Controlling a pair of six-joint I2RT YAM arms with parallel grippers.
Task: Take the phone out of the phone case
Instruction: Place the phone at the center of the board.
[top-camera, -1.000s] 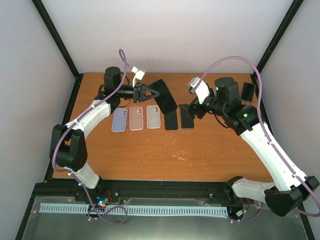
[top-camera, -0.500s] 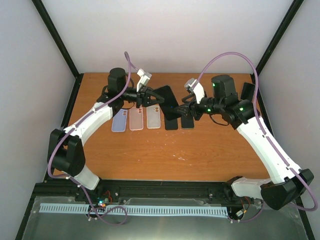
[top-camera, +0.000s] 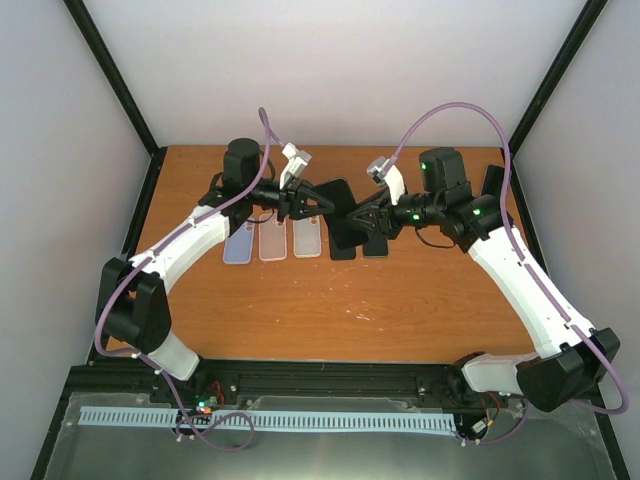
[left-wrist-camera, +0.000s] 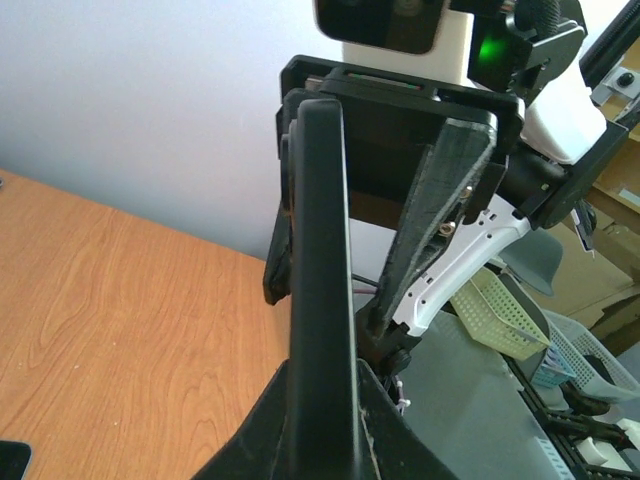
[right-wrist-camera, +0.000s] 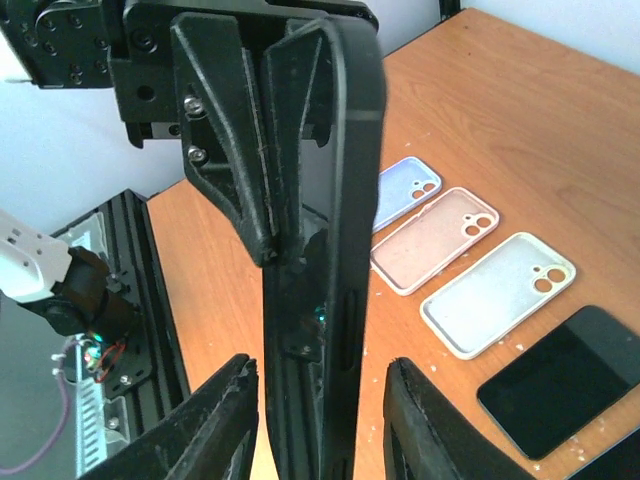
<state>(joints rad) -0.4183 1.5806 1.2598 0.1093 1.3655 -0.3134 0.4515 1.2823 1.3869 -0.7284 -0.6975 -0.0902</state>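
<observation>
The black phone in its phone case (top-camera: 338, 205) hangs edge-on in the air above the back of the table. My left gripper (top-camera: 310, 203) is shut on its left end; in the left wrist view the cased phone (left-wrist-camera: 320, 280) rises straight out of that gripper (left-wrist-camera: 325, 400). My right gripper (top-camera: 362, 215) meets it from the right. In the right wrist view its fingers (right-wrist-camera: 225, 420) stand on both sides of the phone (right-wrist-camera: 325, 200), with a gap on each side, so the gripper (right-wrist-camera: 320, 400) is open around it.
Three empty cases lie in a row under the arms: a blue one (top-camera: 238, 241), a pink one (top-camera: 272, 237) and a white one (top-camera: 307, 234). Two black phones (top-camera: 343, 245) lie flat beside them. A dark object (top-camera: 495, 183) sits at the back right edge.
The left gripper carried the cased phone to the right. The right gripper came in from the right, and its fingers have narrowed around the phone's free end.
</observation>
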